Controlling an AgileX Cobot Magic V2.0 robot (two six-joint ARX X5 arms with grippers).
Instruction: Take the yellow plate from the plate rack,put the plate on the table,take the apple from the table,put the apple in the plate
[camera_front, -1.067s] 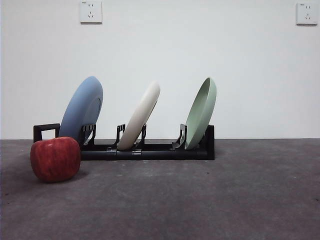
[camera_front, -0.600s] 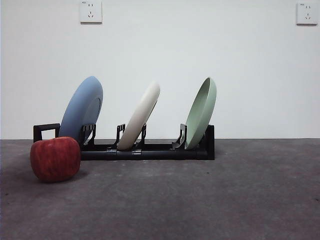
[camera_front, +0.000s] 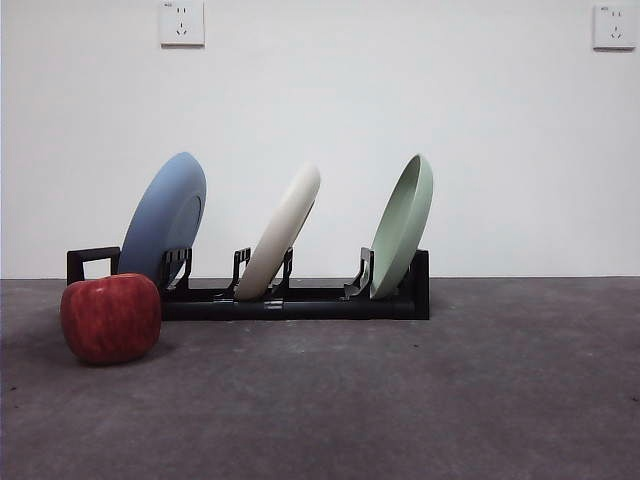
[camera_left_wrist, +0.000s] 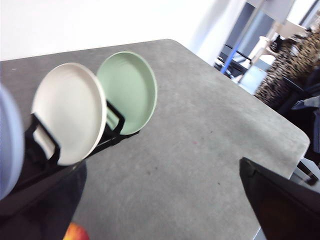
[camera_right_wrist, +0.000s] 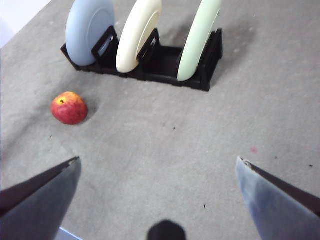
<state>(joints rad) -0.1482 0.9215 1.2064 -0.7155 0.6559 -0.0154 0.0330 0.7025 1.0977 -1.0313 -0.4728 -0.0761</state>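
Note:
The yellow plate (camera_front: 281, 230) stands tilted in the middle slot of the black plate rack (camera_front: 300, 298). It also shows in the left wrist view (camera_left_wrist: 70, 112) and the right wrist view (camera_right_wrist: 137, 35). The red apple (camera_front: 110, 317) sits on the table (camera_front: 420, 400) in front of the rack's handle end, and shows in the right wrist view (camera_right_wrist: 69, 107). My right gripper (camera_right_wrist: 157, 162) is open and empty, high above the table, well back from the rack (camera_right_wrist: 150, 67). My left gripper (camera_left_wrist: 160, 200) is open and empty, near the rack's side. Neither gripper shows in the front view.
A blue plate (camera_front: 165, 222) stands in the rack's slot by the handle, and a pale green plate (camera_front: 403, 225) in the slot at the other end. The table's edge and corner (camera_left_wrist: 300, 137) show in the left wrist view, with chairs beyond.

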